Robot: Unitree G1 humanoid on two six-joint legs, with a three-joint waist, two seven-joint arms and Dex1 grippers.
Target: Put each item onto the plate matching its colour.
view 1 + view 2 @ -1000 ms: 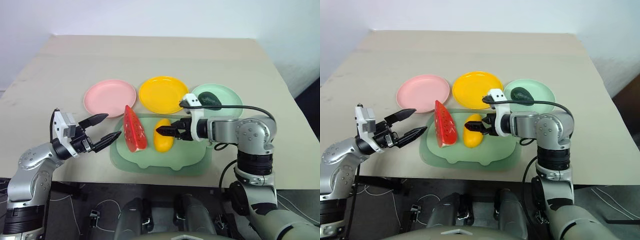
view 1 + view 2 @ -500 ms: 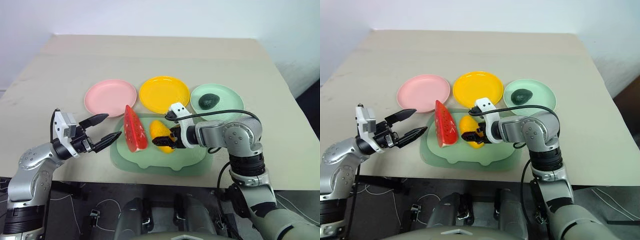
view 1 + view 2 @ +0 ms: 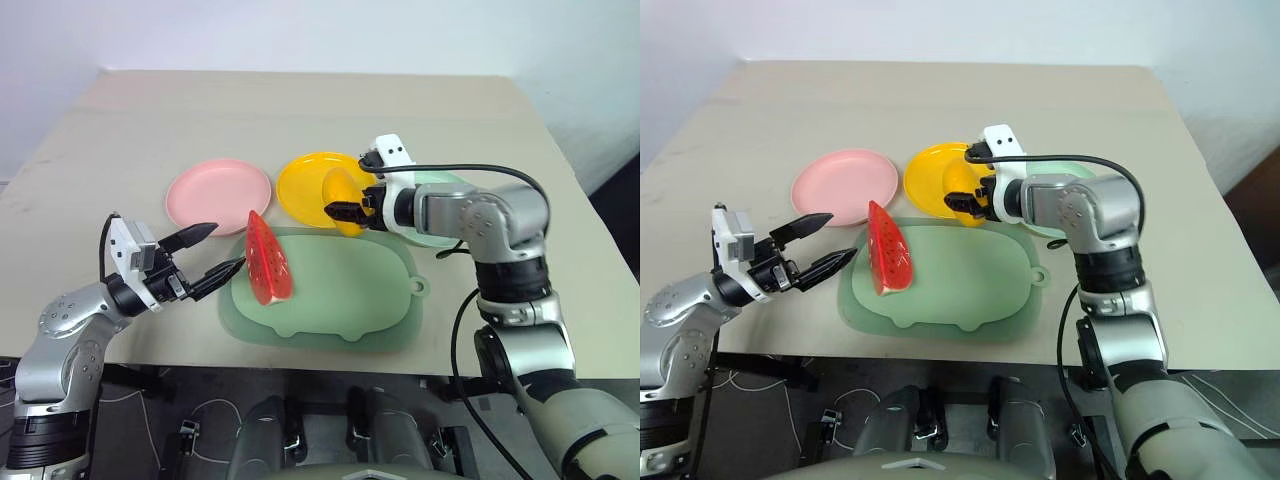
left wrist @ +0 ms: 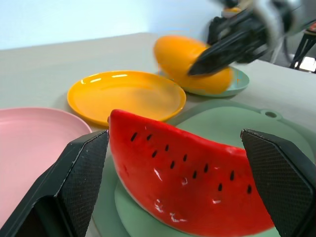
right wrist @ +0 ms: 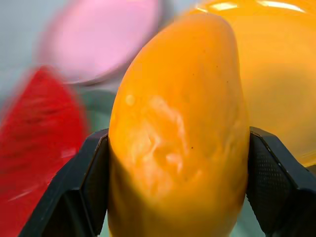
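Above the near rim of the glossy yellow plate (image 3: 318, 187) at frame centre, we are carrying the smooth oval mango (image 3: 343, 200) clamped in our right gripper (image 3: 341, 210), while the seeded watermelon wedge (image 3: 266, 260) is waiting on the matte tray (image 3: 380, 300) before our spread left gripper (image 3: 210, 254), its pink plate (image 3: 215, 195) lying bare.

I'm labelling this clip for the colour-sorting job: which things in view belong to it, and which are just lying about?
Part of the job:
mango, held in the right gripper
watermelon wedge
pink plate
yellow plate
mint green plate
left gripper, open

Just lying about:
pale-green tray
table
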